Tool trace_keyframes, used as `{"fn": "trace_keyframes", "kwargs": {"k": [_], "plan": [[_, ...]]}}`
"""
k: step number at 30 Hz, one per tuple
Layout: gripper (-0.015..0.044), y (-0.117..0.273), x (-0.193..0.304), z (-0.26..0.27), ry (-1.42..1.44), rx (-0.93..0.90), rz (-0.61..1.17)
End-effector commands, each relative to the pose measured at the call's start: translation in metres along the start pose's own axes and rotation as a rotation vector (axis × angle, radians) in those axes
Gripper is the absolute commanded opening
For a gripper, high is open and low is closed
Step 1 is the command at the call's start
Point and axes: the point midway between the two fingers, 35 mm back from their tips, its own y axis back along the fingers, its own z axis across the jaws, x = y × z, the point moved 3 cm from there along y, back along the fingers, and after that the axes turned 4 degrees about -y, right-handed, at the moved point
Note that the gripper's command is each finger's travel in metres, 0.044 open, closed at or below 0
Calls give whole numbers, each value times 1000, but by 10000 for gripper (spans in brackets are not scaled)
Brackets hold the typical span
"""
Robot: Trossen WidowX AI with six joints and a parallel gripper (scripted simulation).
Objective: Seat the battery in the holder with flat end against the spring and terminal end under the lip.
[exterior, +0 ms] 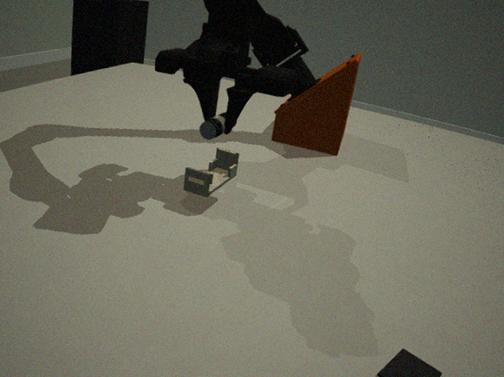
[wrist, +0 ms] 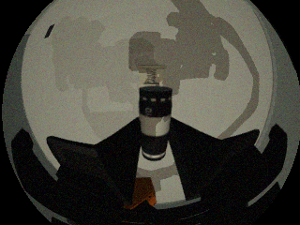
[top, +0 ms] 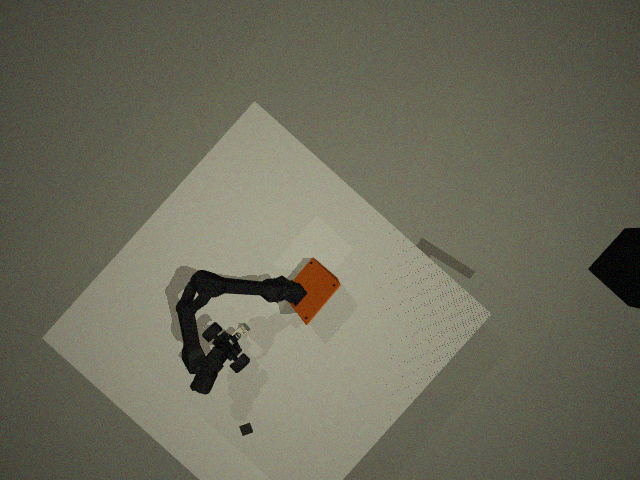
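My gripper (top: 233, 339) (exterior: 219, 123) (wrist: 154, 121) is shut on the battery (exterior: 211, 128) (wrist: 155, 126), a dark cylinder with a pale middle band. The battery is held above the table, apart from the holder, and looks roughly level. The holder (top: 241, 330) (exterior: 197, 181) stands on the table, a small open cradle with upright end walls. In the exterior view it is below the battery. The wrist view shows its coiled spring (wrist: 151, 76) just beyond the battery's dark far end; the battery hides most of the rest. The lip cannot be made out.
An orange wedge-shaped block (top: 319, 290) (exterior: 314, 120) (wrist: 142, 189) stands under the arm's base end. A small black square (top: 246, 429) (exterior: 408, 366) (wrist: 49, 31) lies on the table, away from the holder. A large black box (top: 620, 268) (exterior: 108, 35) stands beyond the table.
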Motion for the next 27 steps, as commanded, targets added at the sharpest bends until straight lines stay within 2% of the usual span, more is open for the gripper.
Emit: {"fn": "trace_keyframes", "kwargs": {"k": [1, 11, 27], "plan": [[88, -9, -1, 0, -9, 3, 56], [88, -36, -2, 0, -1, 20, 226], [88, -44, -8, 0, -3, 27, 319]]}}
